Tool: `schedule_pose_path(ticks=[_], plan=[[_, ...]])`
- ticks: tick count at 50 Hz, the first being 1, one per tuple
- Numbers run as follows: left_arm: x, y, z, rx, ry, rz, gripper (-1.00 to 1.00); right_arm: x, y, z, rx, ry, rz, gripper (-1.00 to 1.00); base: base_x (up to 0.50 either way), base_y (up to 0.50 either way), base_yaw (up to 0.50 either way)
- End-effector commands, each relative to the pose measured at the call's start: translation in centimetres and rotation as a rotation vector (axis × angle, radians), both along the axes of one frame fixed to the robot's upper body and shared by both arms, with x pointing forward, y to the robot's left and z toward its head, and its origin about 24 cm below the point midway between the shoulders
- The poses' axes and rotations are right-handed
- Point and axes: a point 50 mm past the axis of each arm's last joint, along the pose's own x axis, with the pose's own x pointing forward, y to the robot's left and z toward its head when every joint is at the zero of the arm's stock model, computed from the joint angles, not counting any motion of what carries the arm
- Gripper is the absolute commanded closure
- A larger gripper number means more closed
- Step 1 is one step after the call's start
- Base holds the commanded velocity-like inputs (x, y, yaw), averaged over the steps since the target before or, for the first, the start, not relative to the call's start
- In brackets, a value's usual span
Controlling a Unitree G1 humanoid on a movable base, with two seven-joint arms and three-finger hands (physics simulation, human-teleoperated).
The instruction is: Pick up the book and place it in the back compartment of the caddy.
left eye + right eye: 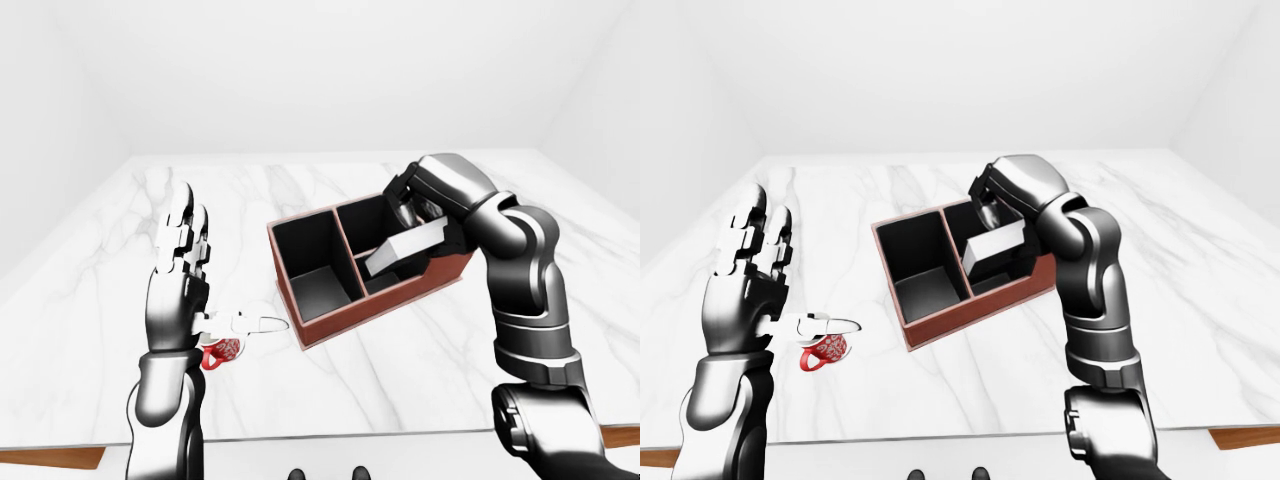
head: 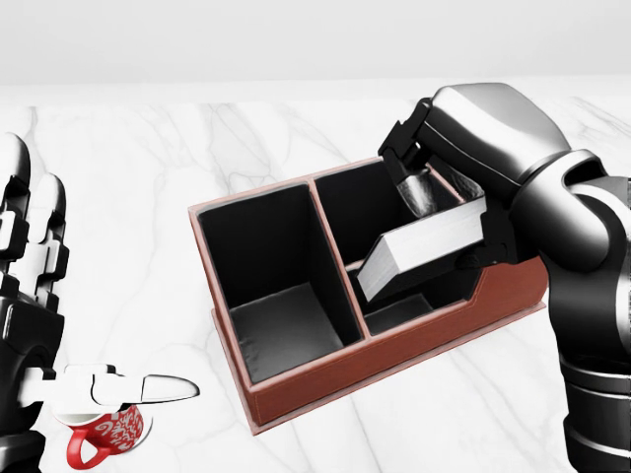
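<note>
Spanning most of each view, a white marble table [image 1: 330, 400] with grey veining stands in a plain white room; a wooden edge shows at its near corners. On it sits the red-brown caddy [image 2: 414, 347], and a red mug [image 2: 104, 434] stands near the left hand [image 1: 180, 270], whose fingers are spread open. The right hand [image 2: 434, 187] grips the book [image 2: 424, 246], tilted over the caddy's right-side compartments.
</note>
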Motion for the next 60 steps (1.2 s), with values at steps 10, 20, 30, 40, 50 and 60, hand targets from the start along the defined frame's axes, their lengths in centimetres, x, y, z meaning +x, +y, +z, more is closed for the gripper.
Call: schedule_pose_path(ticks=[10, 20, 30, 40, 50, 60], plan=[[0.0, 0.0, 0.0, 0.000, 0.000, 0.000, -1.00, 1.8, 0.4, -1.0, -0.021, 0.026, -0.061, 1.00, 0.00, 0.00, 0.00], [0.1, 0.0, -0.2, -0.002, 0.012, -0.002, -1.00, 2.6, 0.3, -1.5, -0.028, 0.030, -0.093, 1.00, 0.00, 0.00, 0.00], [0.2, 0.0, -0.4, -0.003, 0.020, -0.002, -1.00, 3.4, -0.2, -2.0, -0.037, 0.040, -0.130, 1.00, 0.00, 0.00, 0.00], [0.2, -0.1, -0.4, -0.002, 0.017, -0.003, -1.00, 4.6, -1.0, -3.1, -0.056, 0.052, -0.197, 1.00, 0.00, 0.00, 0.00], [0.2, -0.1, -0.4, -0.002, 0.018, -0.003, -1.00, 4.8, -1.2, -3.7, -0.063, 0.063, -0.212, 1.00, 0.00, 0.00, 0.00], [0.3, -0.1, -0.5, -0.002, 0.023, -0.003, -1.00, 4.6, -0.8, -4.7, -0.070, 0.078, -0.206, 1.00, 0.00, 0.00, 0.00]])
